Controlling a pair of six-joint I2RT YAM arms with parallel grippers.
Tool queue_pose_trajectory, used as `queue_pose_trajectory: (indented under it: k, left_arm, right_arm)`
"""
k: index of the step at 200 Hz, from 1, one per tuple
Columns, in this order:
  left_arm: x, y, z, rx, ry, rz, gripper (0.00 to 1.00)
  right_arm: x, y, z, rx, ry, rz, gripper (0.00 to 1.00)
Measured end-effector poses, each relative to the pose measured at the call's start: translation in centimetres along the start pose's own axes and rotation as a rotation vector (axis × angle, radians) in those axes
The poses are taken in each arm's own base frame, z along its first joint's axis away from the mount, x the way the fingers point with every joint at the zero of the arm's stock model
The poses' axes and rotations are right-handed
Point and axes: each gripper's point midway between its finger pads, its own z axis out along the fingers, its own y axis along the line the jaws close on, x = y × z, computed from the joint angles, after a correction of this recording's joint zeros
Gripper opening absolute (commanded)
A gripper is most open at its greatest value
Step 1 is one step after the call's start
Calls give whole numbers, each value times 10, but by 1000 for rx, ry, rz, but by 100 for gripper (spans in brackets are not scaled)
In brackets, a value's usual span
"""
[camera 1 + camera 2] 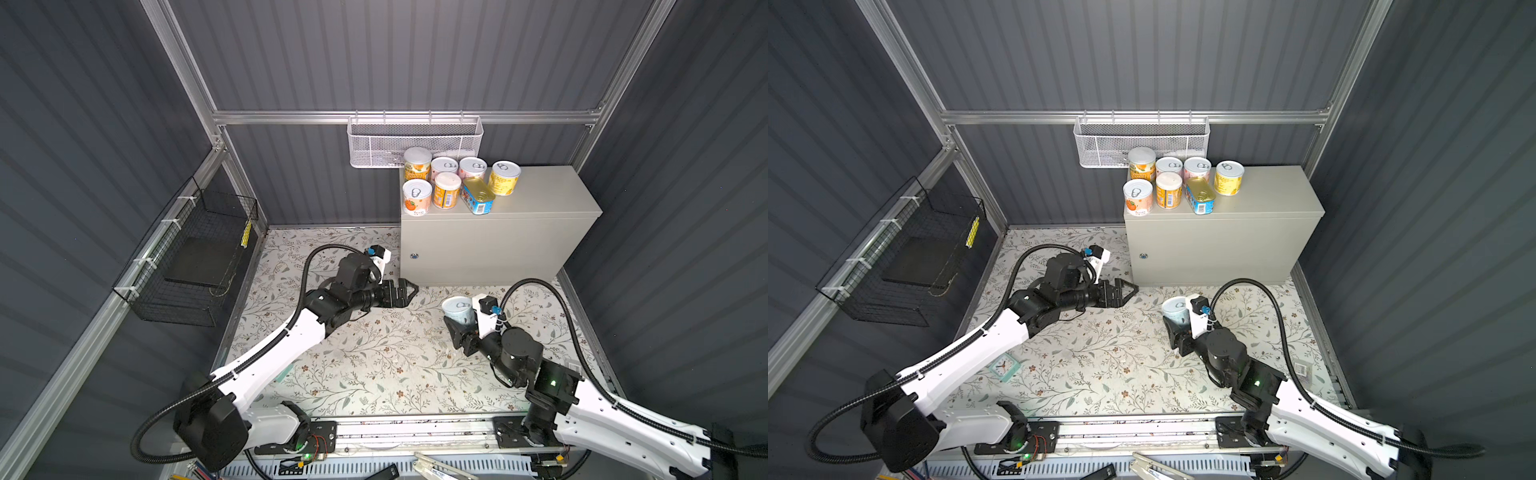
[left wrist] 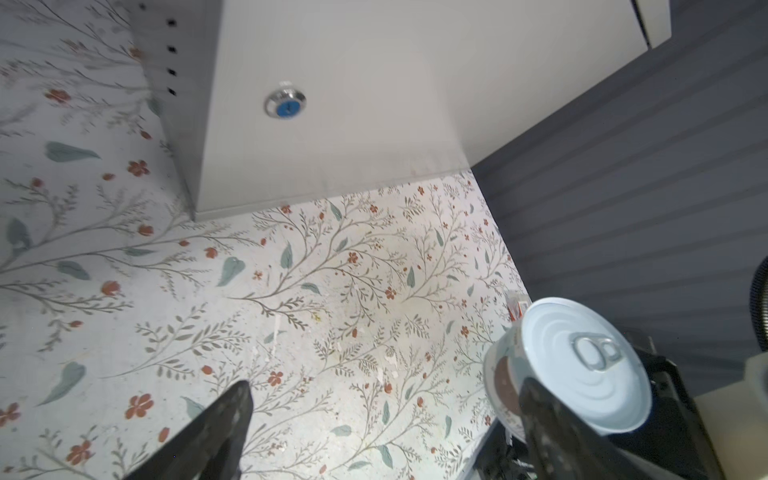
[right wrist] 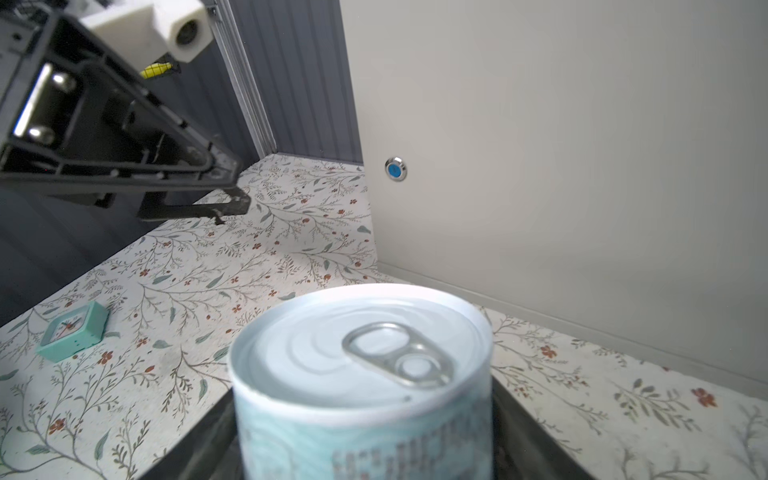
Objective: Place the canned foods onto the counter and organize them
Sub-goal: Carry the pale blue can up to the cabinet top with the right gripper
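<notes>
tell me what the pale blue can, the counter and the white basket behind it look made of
Pale blue can: likely metal; dull silver ringed lid with pull tab, printed label wrap, paper or film.
Counter: looks painted sheet metal; smooth beige-grey satin, folded edges, round lock.
White basket: perforated metal mesh, white coated, probably.

Left tool point(image 1: 409, 296) jaws spread wide, right tool point(image 1: 459, 320) gripping, both arms extended forward.
</notes>
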Motion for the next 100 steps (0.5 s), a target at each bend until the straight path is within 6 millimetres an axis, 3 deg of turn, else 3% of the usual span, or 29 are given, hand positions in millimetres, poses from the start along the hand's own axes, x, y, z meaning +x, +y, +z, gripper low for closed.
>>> queue_pose_trajectory:
  k: [26, 65, 100]
  left_arm:
    - [2, 11, -7, -40, -47, 5, 100]
    - [22, 34, -2, -101, -26, -7, 100]
    - [32, 41, 1, -116, -11, -12, 100]
  right_arm:
    - [-38, -14, -6, 52, -30, -18, 63]
    - [-102, -45, -14, 132, -94, -35, 63]
    - [-166, -65, -13, 163, -147, -66, 64]
